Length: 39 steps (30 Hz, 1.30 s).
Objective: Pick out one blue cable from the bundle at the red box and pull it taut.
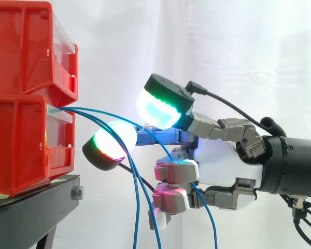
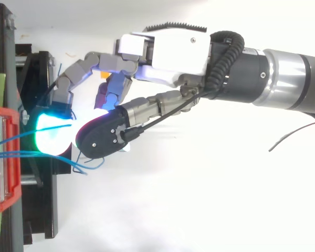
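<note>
Seeing my hand [image 1: 223, 155] nr red box [image 1: 20, 140], lower fingers [image 1: 176, 171] curled round one blue cable [image 1: 90, 109]; other cables [image 1: 136, 218] hang down.

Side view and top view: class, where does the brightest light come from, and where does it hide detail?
Side view: the hand has pads that glow white, hiding their surface beside a blue cable. Top view: a cyan pad glares near the red box.

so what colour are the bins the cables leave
The bins are red, clearest in side view.
</note>
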Each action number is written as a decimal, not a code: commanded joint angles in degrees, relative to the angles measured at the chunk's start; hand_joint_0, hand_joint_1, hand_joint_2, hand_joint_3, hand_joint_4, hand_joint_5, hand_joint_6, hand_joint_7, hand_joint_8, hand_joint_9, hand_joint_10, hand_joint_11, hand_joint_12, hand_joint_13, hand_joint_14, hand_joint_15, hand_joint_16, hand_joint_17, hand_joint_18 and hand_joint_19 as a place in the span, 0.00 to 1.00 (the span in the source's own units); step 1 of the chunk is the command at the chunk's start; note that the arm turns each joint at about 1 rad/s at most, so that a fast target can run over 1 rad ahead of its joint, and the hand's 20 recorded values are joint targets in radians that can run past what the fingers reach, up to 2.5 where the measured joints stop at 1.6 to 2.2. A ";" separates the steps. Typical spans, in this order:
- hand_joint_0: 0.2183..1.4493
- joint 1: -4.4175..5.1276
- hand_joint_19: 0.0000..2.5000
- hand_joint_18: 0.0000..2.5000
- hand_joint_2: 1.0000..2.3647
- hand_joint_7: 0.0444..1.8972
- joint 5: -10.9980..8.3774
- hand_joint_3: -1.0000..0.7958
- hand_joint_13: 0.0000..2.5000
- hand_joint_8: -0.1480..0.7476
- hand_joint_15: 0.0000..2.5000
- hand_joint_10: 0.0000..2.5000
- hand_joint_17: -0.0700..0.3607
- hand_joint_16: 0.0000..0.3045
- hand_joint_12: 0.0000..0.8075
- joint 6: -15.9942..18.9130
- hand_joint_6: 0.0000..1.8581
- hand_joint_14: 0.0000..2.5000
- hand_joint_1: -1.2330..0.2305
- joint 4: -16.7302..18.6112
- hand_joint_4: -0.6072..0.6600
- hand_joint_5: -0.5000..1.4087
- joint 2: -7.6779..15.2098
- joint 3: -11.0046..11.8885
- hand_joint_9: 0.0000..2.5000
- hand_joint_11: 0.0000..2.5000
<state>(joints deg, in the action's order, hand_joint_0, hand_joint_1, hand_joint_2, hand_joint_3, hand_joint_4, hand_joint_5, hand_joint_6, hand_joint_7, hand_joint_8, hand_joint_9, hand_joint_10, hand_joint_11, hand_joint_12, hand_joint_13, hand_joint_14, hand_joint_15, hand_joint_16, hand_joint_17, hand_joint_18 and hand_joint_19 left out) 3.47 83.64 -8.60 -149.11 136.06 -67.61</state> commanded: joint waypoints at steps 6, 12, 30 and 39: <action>0.32 -0.13 0.29 0.33 0.01 0.30 0.03 0.41 0.49 0.42 0.42 0.00 0.38 0.14 0.42 -0.80 0.50 0.01 0.44 -5.93 0.50 0.17 -0.18 1.52 0.52 0.51; 0.31 -0.13 0.29 0.32 0.01 0.29 0.03 0.36 0.49 0.42 0.42 0.00 0.38 0.14 0.41 -1.86 0.50 0.01 0.43 -6.81 0.52 0.17 -0.53 1.52 0.52 0.52; 0.31 -0.04 0.31 0.32 0.00 0.30 0.03 0.31 0.50 0.43 0.42 0.00 0.37 0.13 0.41 -5.90 0.51 0.01 0.55 -13.84 0.51 0.17 -3.08 1.52 0.54 0.50; 0.31 -0.22 0.31 0.33 0.01 0.30 -0.23 0.39 0.50 0.43 0.41 0.01 0.37 0.13 0.42 -6.34 0.51 0.01 0.49 -15.51 0.52 0.17 -3.52 1.52 0.54 0.50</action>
<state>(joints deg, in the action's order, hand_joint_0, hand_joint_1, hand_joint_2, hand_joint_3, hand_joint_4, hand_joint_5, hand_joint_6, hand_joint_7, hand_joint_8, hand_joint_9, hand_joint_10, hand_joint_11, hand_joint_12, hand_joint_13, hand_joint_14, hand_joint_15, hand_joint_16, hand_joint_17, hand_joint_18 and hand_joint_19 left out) 3.31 83.51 -14.90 -164.42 132.57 -66.10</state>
